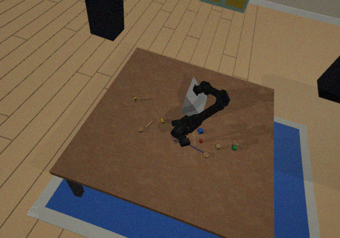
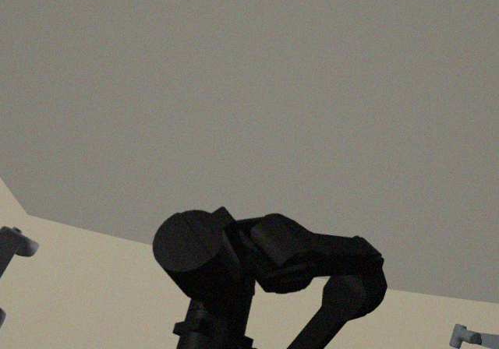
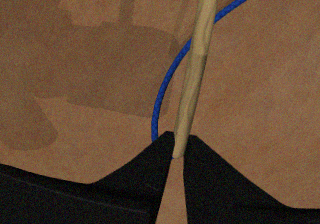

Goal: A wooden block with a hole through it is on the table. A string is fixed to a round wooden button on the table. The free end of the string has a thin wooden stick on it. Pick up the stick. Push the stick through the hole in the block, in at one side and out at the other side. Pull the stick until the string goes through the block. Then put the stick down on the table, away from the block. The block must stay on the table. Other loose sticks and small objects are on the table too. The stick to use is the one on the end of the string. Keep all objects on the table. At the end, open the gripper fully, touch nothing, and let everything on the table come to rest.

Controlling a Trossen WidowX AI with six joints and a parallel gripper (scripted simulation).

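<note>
My gripper (image 3: 178,141) is shut on one end of the pale wooden stick (image 3: 193,84), which points away from the fingertips, up the wrist view. The blue string (image 3: 158,96) (image 1: 196,149) comes from beside the fingertips and curves behind the stick. In the top view it runs from under the arm to the round wooden button (image 1: 205,154); the fingertips and held stick are hidden there. A small tan piece (image 1: 217,146) and a blue block (image 1: 200,130) stand right of the arm's end. No hole can be made out, so I cannot tell which is the holed block.
A red cube (image 1: 201,141), a green block (image 1: 234,147) and a loose stick (image 1: 237,144) are on the right. Left are two yellow pieces (image 1: 162,120) (image 1: 135,99), another button (image 1: 139,129) and two loose sticks (image 1: 148,124) (image 1: 143,98). A grey angular object (image 1: 194,101) stands behind the arm.
</note>
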